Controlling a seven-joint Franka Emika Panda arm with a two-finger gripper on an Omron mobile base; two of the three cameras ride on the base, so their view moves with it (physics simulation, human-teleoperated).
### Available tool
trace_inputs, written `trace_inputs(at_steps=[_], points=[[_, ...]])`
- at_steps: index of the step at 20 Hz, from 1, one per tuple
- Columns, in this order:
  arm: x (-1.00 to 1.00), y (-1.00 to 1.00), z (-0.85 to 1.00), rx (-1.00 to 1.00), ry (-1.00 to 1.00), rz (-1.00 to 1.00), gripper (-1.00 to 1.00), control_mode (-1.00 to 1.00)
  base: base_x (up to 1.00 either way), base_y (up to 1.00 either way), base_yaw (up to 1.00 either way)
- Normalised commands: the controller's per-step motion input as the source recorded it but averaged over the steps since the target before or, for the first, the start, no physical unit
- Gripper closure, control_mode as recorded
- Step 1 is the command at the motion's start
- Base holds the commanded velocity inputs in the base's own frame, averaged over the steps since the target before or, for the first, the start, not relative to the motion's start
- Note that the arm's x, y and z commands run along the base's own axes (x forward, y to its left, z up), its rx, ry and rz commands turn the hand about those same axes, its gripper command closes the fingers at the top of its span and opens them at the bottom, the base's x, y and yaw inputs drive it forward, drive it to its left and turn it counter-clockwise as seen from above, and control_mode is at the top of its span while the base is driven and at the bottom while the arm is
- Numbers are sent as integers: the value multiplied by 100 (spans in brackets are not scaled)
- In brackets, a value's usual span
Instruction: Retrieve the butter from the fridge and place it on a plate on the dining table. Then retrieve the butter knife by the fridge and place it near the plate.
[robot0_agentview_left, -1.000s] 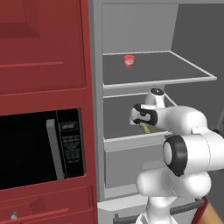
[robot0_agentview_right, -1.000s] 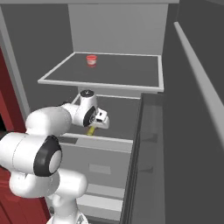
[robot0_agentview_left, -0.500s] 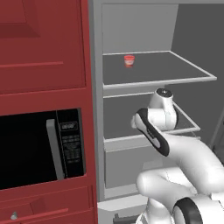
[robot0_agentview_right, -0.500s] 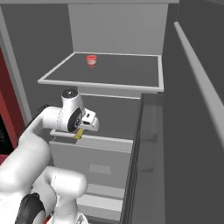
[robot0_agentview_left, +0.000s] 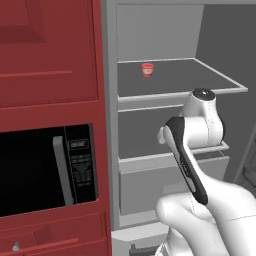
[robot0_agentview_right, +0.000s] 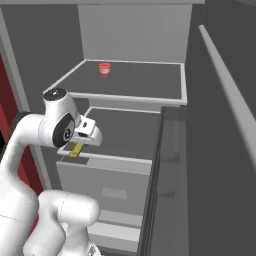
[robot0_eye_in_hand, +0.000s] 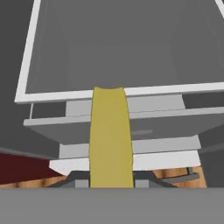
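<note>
The butter (robot0_eye_in_hand: 110, 138), a thin yellow stick, is clamped between the fingers of the gripper (robot0_eye_in_hand: 110, 183) and juts forward from them in the hand view, its far end lying over the white front edge of a fridge shelf. From the right base view a short piece of the butter (robot0_agentview_right: 76, 149) shows just under the white hand, at the front lip of the middle shelf of the fridge (robot0_agentview_right: 150, 65). The fingers themselves show on both sides of the stick at the bottom of the hand view, held apart by about its width.

The fridge (robot0_agentview_left: 165, 45) stands open, with grey inner walls and grey shelves edged in white. On its upper shelf, well above the butter, sits a small red-and-white cup (robot0_agentview_left: 147, 69), upright near the back; the same cup (robot0_agentview_right: 104, 69) shows from the other side. Below the middle shelf is a closed grey drawer front.

Left of the fridge run dark-red cabinets (robot0_agentview_left: 50, 55), holding a black microwave (robot0_agentview_left: 45, 167) with a grey handle. The robot's white arm covers the fridge's lower right.
</note>
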Motion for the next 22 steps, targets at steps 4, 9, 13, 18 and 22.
trace_inputs(at_steps=[4,9,13,18,22], points=[[-84,6,67,-1,3,0,100,-100,0,0,0],[-91,1,86,0,0,0,100,-100,0,0,0],[-37,0,33,0,0,0,100,-100,0,0,0],[-20,0,-4,0,1,0,100,-100,0,0,0],[-18,0,-1,0,0,0,100,-100,0,0,0]])
